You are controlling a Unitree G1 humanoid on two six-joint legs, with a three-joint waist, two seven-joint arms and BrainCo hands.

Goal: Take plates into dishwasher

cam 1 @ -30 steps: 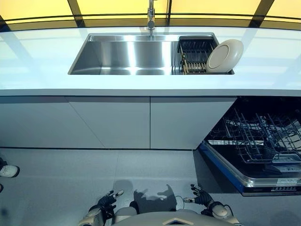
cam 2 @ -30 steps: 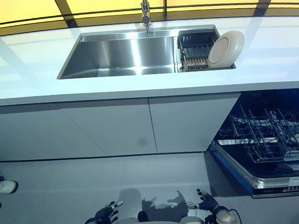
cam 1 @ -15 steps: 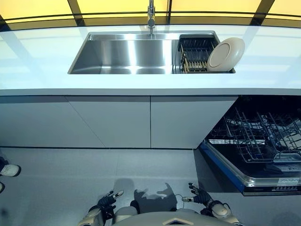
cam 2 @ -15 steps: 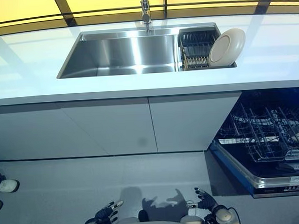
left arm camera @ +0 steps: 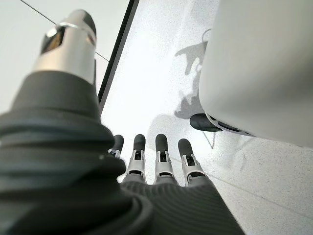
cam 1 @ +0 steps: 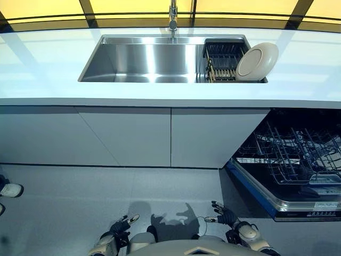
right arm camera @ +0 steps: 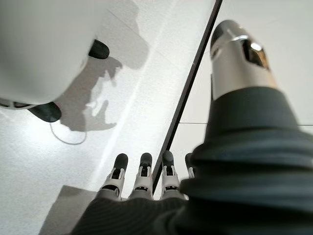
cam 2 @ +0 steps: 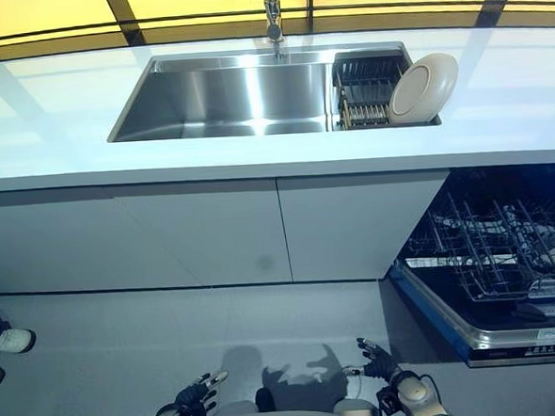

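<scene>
A white plate (cam 1: 257, 61) stands on edge, leaning against the dark dish rack (cam 1: 222, 61) at the right end of the steel sink (cam 1: 144, 57). The dishwasher (cam 1: 290, 165) stands open at the lower right, its wire rack (cam 1: 295, 154) pulled out and its door (cam 1: 266, 194) down. My left hand (cam 1: 120, 228) hangs low in front of me, open and empty. My right hand (cam 1: 224, 215) hangs low at the right, open and empty, near the dishwasher door's corner. Both wrist views show straight fingers (left arm camera: 161, 154) (right arm camera: 142, 171) over the floor.
A pale countertop (cam 1: 48, 69) runs the full width, with a tap (cam 1: 172, 18) behind the sink. White cabinet fronts (cam 1: 133, 136) stand below it. A person's shoe (cam 1: 9, 189) shows on the floor at the far left.
The whole picture has shifted a little, so the camera moved. My right hand has lifted slightly and moved a little left. The plate has not moved.
</scene>
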